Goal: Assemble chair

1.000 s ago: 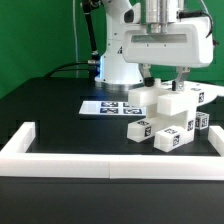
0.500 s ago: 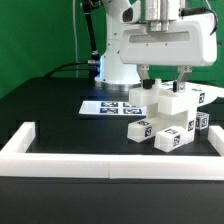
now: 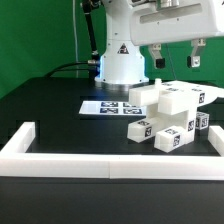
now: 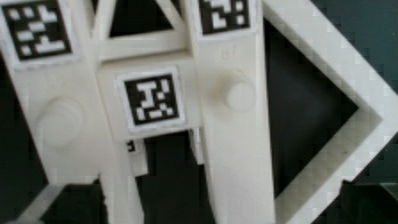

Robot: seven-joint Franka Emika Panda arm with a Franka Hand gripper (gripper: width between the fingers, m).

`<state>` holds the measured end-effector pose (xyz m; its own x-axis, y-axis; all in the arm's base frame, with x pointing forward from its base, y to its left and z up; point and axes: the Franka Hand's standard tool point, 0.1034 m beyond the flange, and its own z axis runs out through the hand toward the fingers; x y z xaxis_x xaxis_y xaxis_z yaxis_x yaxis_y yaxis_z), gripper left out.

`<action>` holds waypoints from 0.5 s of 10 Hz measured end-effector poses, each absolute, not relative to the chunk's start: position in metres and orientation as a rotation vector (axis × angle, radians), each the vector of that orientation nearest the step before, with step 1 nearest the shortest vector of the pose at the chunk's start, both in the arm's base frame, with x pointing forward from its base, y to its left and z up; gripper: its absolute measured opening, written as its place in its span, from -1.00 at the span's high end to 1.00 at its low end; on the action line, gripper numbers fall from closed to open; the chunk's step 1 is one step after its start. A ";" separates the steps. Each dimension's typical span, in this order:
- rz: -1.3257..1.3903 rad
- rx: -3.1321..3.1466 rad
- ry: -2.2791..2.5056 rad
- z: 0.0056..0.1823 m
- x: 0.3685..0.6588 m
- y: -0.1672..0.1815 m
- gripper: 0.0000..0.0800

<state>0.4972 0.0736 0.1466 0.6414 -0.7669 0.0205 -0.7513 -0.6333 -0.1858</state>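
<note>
The chair's white blocky parts sit bunched on the black table at the exterior view's right, small black-and-white tags on their faces. A flat slab lies on top of the pile. My gripper hangs above the pile, open, with its two fingers apart and nothing between them. It is not touching the parts. The wrist view looks down on white bars and a slanted brace of the chair, with a tag on one bar; my fingers show at its bottom corners.
The marker board lies flat to the exterior view's left of the pile. A long low white rail runs along the table's front, with short side pieces. The arm's white base stands behind.
My gripper has risen from just over the top slab to well above the pile, staying open. The parts have not moved.
</note>
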 end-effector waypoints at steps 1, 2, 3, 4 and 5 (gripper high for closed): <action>-0.161 -2.694 1.254 0.146 0.490 0.074 -0.62; -0.157 -2.691 1.257 0.143 0.477 0.078 -0.62; -0.139 -2.665 1.329 0.141 0.468 0.088 -0.62; -0.144 -2.685 1.290 0.141 0.469 0.089 -0.62; -0.143 -2.685 1.293 0.140 0.469 0.088 -0.62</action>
<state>0.4693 0.0883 0.1404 0.6223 -0.7826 0.0175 -0.7675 -0.6143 -0.1834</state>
